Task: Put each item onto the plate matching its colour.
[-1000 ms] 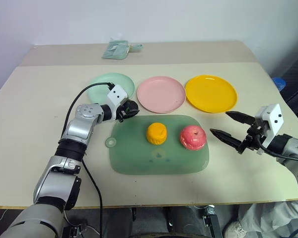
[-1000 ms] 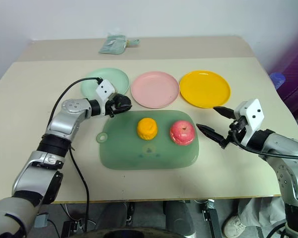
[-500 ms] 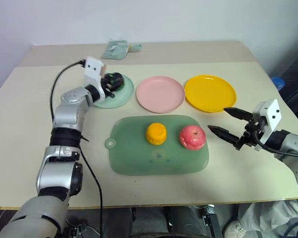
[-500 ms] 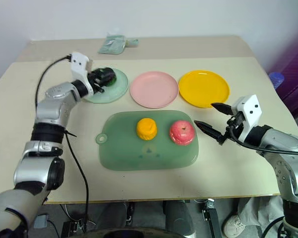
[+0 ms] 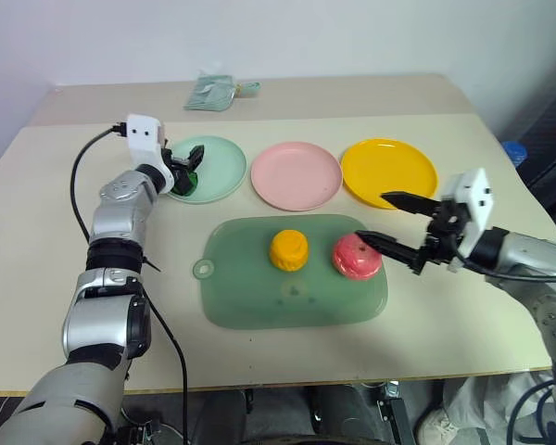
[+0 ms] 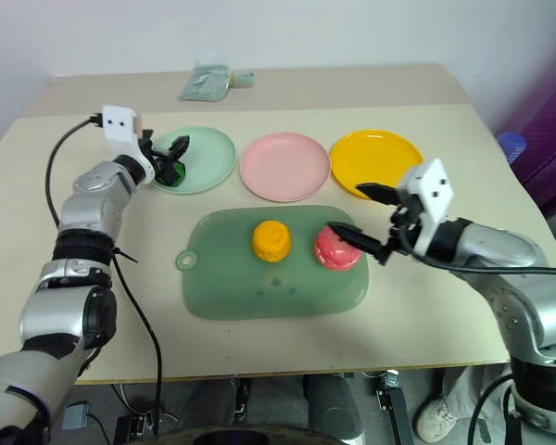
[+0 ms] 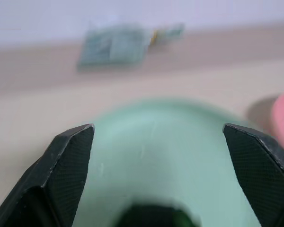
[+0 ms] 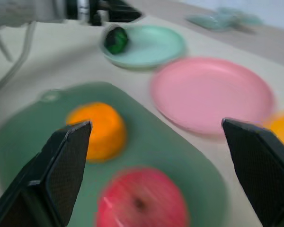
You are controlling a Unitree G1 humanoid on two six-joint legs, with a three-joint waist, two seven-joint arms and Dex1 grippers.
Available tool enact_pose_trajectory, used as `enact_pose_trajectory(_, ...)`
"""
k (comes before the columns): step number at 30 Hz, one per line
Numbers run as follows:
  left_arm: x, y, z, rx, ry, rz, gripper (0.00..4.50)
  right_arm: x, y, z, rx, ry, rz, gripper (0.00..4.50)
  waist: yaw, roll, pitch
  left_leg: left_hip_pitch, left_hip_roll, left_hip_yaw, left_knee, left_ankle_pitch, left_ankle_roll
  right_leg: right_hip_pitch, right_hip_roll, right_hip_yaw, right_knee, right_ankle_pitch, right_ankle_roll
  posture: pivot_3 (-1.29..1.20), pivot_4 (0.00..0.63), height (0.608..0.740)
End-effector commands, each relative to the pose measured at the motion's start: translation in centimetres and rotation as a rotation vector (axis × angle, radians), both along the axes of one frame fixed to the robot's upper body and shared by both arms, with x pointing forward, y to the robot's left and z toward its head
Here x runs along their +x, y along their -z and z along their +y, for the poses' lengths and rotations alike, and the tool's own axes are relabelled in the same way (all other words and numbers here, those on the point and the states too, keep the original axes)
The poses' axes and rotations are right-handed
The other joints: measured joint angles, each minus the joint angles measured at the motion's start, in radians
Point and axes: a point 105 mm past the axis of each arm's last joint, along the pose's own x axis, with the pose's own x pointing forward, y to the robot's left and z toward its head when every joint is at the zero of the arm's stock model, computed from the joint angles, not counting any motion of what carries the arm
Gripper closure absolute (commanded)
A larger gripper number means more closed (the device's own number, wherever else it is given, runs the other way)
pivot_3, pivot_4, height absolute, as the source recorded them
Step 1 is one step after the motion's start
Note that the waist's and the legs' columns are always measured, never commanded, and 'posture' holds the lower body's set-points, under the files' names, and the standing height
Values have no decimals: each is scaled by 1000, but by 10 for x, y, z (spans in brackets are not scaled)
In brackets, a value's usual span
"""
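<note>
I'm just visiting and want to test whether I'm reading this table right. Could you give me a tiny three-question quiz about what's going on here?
1. True or false: the dark green ball already lies on the mint green plate.
2. Which fruit is the right gripper nearest? A) the orange fruit B) the pink-red apple C) the dark green ball
3. Fill in: the two fruits not yet sorted sit on the green ____.

Key:
1. True; the open left gripper is beside it.
2. B; its fingers are open, holding nothing.
3. tray; the pink plate and yellow plate hold nothing.
</note>
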Motion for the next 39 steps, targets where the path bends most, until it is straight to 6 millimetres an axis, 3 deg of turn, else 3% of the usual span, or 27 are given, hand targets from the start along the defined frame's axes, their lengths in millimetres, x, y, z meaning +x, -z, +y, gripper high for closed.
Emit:
enact_pose_trajectory(1,-40,-22,-6,77,172,-128,7,-2,6,27,-36,-48,-13,0,-6,0,0,0,1,0,-1,0,0,-1,0,0,0,0,0,0,150,740)
enact_pose_trajectory(5,-97,8,-29,194,448,-26,7,5,19,43,-77,-43,5,0,-5,0,0,-1,2,1,0,0,-1,-1,-2,0,0,0,0,0,150,740)
enact_pose_trajectory(9,-155,50,-38,266,636,146,7,21,35,52,-117,9,64,0,-5,-1,-1,0,2,1,0,0,-1,0,-2,0,0,0,0,0,150,740)
enact_pose_trajectory(12,-179,61,-41,275,678,185,7,27,42,55,-137,25,90,0,-1,-1,-1,0,2,0,-1,0,-1,0,-2,0,0,0,-1,0,150,740)
enact_pose_trajectory(20,-185,65,-43,256,650,203,7,30,53,76,-126,2,153,0,9,-1,-1,0,2,0,0,0,0,0,-1,0,0,0,-1,0,150,740)
enact_pose_trajectory(26,-184,63,-47,249,651,191,7,35,62,78,-144,22,185,0,8,-1,-1,0,2,0,-1,0,0,0,-1,0,0,0,-1,0,150,740)
enact_pose_trajectory(28,-184,63,-49,245,653,188,0,36,61,79,-144,27,178,535,9,-1,-1,0,2,0,-1,0,0,0,-1,0,0,0,-1,0,150,740)
enact_pose_trajectory(31,-182,64,-48,233,649,180,0,36,47,80,-117,18,128,1618,8,-1,-1,0,2,1,-1,0,0,0,-1,0,0,0,-1,0,150,740)
enact_pose_trajectory(35,-182,67,-48,230,649,179,0,41,13,72,-26,35,76,1710,8,-1,0,0,2,0,-1,0,0,0,-1,0,0,0,-1,0,150,740)
enact_pose_trajectory(39,-182,66,-56,221,667,171,0,78,-10,30,22,265,38,1710,8,-1,0,0,2,0,-1,0,0,0,-1,0,0,0,-1,0,150,740)
